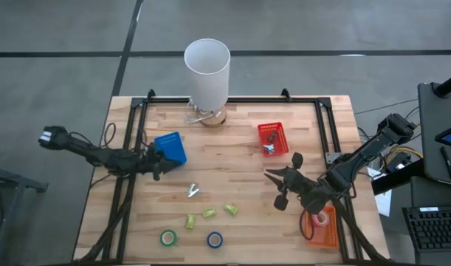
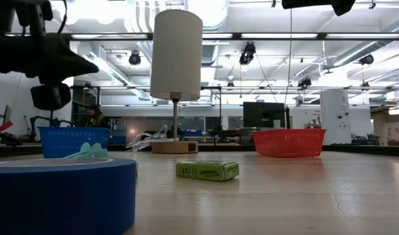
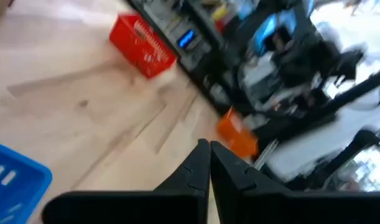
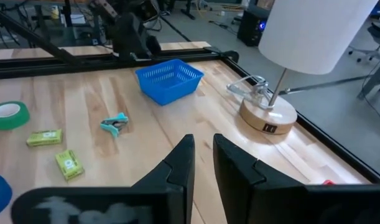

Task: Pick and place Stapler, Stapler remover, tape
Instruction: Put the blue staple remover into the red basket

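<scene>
Both arms are dark, nearly black, built of slim jointed segments with thin cables along them. Each gripper's fingers (image 4: 177,163) are matt black wedges (tapering to narrow tips).

Blue tape (image 2: 59,194): low view, cut off at 9 and 6 o'clock edges. Orange basket (image 1: 322,227): contents partly hidden beneath right arm.

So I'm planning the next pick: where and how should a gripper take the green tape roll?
The green tape roll lies flat near the table's front edge, hole up. Probably come straight down from above and pinch across the ring wall, one finger in the pale centre, one outside. The yellow-green block sits beside it, apart.
</scene>
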Controlling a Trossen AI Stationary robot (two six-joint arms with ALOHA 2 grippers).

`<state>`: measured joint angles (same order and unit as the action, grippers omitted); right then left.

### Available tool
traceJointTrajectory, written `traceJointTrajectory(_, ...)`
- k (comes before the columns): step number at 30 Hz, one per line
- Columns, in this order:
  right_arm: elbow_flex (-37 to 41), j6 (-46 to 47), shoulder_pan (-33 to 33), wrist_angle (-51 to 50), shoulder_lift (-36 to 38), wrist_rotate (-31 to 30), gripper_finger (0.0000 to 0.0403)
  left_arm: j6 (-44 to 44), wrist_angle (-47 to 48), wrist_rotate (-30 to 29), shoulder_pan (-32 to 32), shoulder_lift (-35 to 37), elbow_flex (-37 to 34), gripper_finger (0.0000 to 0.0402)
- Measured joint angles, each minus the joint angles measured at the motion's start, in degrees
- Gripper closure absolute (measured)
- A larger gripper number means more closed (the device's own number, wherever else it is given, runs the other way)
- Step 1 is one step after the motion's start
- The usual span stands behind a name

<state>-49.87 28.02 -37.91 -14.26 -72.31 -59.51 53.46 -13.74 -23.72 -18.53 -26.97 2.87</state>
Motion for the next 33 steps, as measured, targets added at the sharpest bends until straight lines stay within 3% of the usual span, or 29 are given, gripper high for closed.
traceJointTrajectory(19,-0.15,-2.11,1.97,0.00,0.04,1.55,0.0351,7.55,28.43,-0.86,-6.83,-36.50,26.23,0.0393)
traceJointTrajectory(26,-0.11,-2.09,1.92,0.02,0.04,1.66,0.0351,7.73,36.45,-1.73,-7.05,-46.87,34.05,0.0333)
traceJointTrajectory(33,-0.07,-1.65,1.92,0.02,0.04,2.86,0.0351,7.78,38.40,-0.85,-7.16,-50.54,36.58,0.0246)
